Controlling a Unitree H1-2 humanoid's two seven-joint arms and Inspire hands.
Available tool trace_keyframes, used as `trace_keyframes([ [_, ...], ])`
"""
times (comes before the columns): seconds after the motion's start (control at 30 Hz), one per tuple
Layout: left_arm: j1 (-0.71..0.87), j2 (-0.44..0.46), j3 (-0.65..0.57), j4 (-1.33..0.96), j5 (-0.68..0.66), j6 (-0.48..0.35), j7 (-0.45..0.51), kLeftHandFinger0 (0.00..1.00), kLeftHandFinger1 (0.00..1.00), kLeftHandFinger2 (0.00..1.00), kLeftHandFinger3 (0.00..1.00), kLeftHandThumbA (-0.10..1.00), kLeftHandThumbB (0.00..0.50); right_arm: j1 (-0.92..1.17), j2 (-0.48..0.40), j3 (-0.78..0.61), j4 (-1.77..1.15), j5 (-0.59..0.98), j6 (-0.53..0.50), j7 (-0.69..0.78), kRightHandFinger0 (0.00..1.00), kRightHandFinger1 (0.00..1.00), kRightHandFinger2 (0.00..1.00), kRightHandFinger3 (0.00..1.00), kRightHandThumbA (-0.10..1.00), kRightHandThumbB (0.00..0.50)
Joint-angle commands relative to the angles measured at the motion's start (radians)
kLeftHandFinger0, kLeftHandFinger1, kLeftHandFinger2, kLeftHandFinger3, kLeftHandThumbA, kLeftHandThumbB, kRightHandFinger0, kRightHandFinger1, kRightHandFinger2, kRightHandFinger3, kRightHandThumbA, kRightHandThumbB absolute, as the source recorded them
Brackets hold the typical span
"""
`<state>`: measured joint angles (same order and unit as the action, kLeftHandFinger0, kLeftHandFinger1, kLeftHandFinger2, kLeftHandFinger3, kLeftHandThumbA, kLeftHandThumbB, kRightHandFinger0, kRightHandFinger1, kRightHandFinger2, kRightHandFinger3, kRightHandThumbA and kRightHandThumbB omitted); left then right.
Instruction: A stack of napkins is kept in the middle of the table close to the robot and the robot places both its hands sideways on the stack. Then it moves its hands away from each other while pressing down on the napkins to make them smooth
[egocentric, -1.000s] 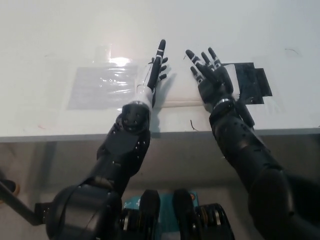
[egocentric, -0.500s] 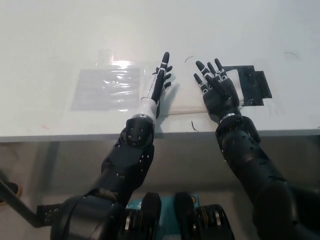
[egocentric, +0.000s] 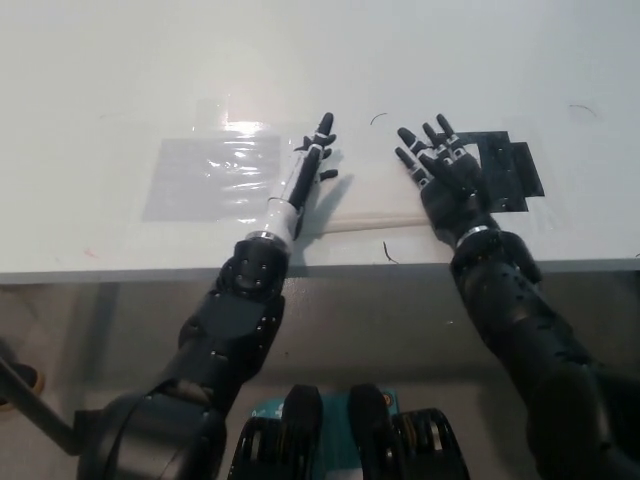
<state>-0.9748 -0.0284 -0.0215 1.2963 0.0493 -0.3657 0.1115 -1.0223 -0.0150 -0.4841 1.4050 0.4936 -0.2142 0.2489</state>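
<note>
— Near the table's (egocentric: 100, 60) front edge, at its middle, we see the stack of napkins (egocentric: 365, 195). Where are the hands?

— We find the left hand (egocentric: 300, 180) edge-on at the stack's left side, fingers straight and slightly apart, gripping nothing. The right hand (egocentric: 450, 180) rests at its right side, fingers spread, beside black tape (egocentric: 510, 170).

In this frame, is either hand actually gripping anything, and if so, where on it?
Nothing is gripped. The left hand stands on edge and the right hand lies with fingers spread, both open, on the stack of napkins at opposite ends.
</note>
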Motion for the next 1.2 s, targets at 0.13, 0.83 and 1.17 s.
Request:
trace_keyframes([
  [0.13, 0.037, 0.057, -0.007, 0.021, 0.003, 0.023, -0.012, 1.00, 1.00, 1.00, 1.00, 1.00, 0.289, 0.040, -0.121, 0.052, 0.011, -0.042, -0.031, -0.061, 1.00, 1.00, 1.00, 1.00, 1.00, 0.308],
  [0.83, 0.046, 0.076, -0.022, -0.003, 0.010, 0.005, -0.027, 1.00, 1.00, 1.00, 1.00, 1.00, 0.308, 0.039, -0.154, 0.062, -0.052, -0.039, -0.089, -0.003, 1.00, 1.00, 1.00, 1.00, 1.00, 0.308],
  [1.17, 0.168, 0.122, -0.057, -0.623, 0.015, 0.057, -0.138, 1.00, 1.00, 1.00, 1.00, 1.00, 0.299, 0.146, -0.083, 0.150, -0.607, -0.048, 0.013, 0.009, 1.00, 1.00, 1.00, 1.00, 1.00, 0.301],
])
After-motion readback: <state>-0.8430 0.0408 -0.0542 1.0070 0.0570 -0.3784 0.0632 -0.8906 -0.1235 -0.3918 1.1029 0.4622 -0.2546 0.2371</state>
